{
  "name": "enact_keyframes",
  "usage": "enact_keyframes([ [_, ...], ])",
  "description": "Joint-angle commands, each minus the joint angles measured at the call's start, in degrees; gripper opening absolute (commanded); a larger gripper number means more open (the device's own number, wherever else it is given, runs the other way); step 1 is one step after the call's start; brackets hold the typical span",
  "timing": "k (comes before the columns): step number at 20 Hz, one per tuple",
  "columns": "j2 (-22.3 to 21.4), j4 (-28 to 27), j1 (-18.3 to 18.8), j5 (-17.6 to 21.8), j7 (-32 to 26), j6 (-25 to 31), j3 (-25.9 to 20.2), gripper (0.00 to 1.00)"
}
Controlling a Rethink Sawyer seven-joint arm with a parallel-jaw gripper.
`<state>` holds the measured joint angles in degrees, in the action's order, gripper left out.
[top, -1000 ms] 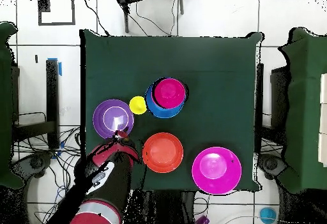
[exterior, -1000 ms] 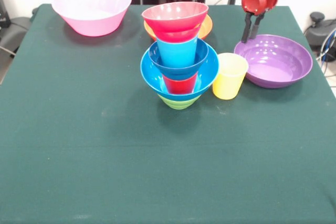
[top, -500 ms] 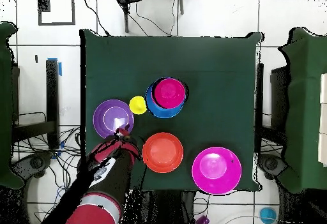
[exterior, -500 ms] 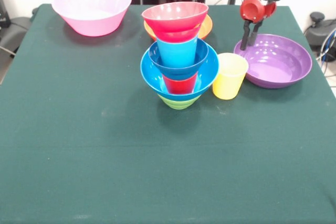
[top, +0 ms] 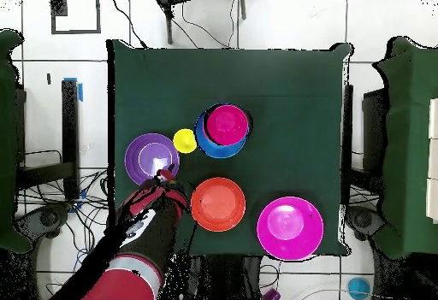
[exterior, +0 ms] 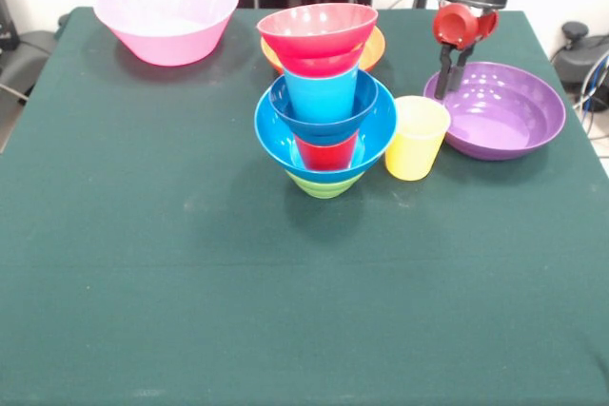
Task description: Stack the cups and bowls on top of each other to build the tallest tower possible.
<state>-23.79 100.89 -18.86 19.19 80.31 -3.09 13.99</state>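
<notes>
The tower [exterior: 325, 102] stands mid-table: green bowl at the base, then large blue bowl, red cup, small blue bowl, sky-blue cup, with the small red bowl [exterior: 318, 29] on top. From above, the tower [top: 226, 130] shows mostly its red top. A yellow cup [exterior: 417, 137] [top: 184, 140] stands upright just right of it. The purple bowl [exterior: 519, 130] [top: 145, 161] lies further right. My gripper [exterior: 448, 88] [top: 164, 175] hangs over the purple bowl's far left rim, open and holding nothing.
An orange bowl [exterior: 374, 48] [top: 218, 203] sits behind the tower, mostly hidden by it in the front view. A large pink bowl [exterior: 166, 16] [top: 289, 227] stands at the far left corner. The green tablecloth [exterior: 285, 301] spreads wide in front of the tower.
My gripper has come down slightly toward the purple bowl's rim. The tower, cup and bowls have not moved.
</notes>
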Motion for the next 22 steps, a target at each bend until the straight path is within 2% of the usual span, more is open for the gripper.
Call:
enact_keyframes([
  [1, 1.8, -4.0, -0.8, 2.8, 6.0, -3.0, -2.5, 1.00],
  [9, 2.3, -4.4, -1.8, 2.2, 6.4, -5.0, -0.7, 1.00],
  [22, 1.6, -4.2, -4.6, 0.7, 7.1, -4.8, 2.7, 1.00],
])
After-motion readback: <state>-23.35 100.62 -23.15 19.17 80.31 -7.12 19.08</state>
